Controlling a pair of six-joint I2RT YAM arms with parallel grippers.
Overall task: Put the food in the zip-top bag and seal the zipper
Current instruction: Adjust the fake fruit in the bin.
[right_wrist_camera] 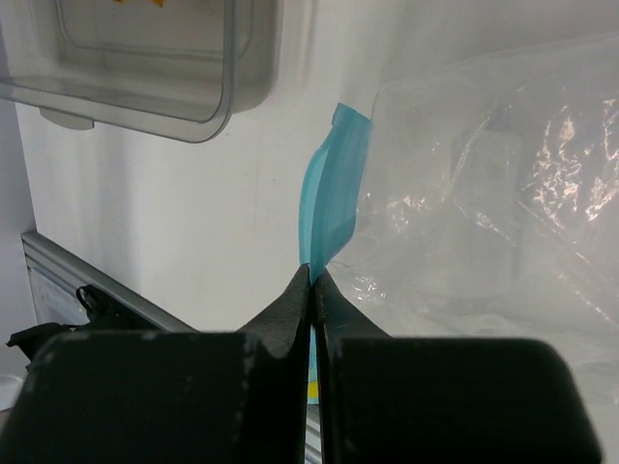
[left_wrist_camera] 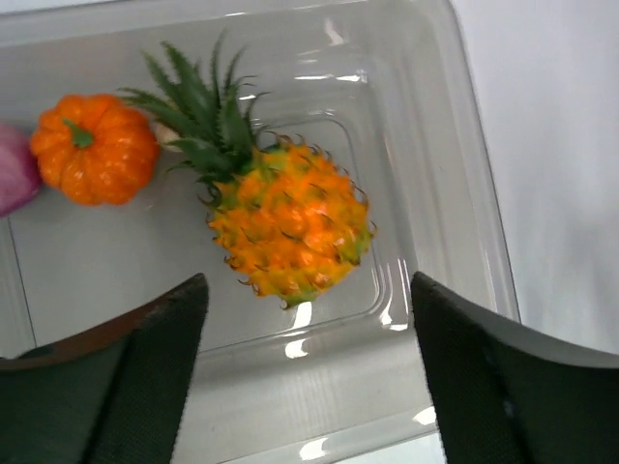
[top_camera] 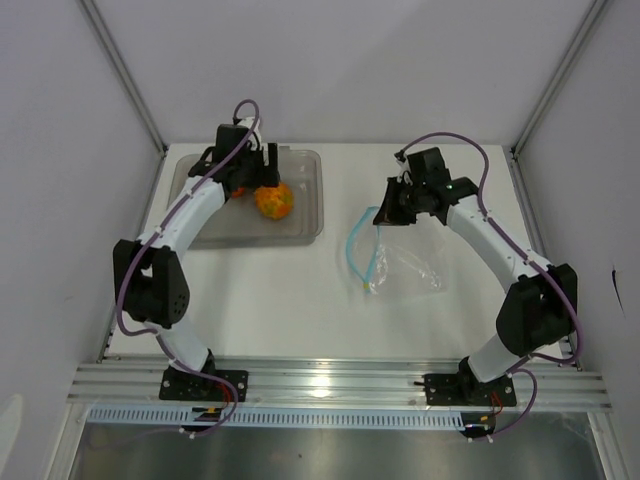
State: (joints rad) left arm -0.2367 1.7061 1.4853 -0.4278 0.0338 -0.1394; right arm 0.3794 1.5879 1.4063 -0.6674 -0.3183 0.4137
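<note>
The pineapple lies on its side in the grey translucent tray, its green leaves pointing to the far left corner in the left wrist view. Near the leaf tips sits the round orange pumpkin, with a green stub on top. The purple-red onion touches the round orange pumpkin at the picture's left edge and is only partly in view. A pale scrap shows behind the leaves; I cannot tell what it is.

The left hand hovers over the tray close to the pineapple. Its two dark fingers are spread wide and touch nothing.

The zip-top bag is held up by its mouth, crinkled, over the white bench, to the right of the tray and apart from it. Its mouth faces left towards the tray. The zipper runs along that edge as a thin light blue strip, bowed in a loose curve.

The right hand is at the far end of the mouth. Its fingers are pressed together on the blue strip, which rises out from between the fingertips in the right wrist view. The clear plastic spreads away to the right of the grip. A corner of the tray shows at the top left of that view.
</note>
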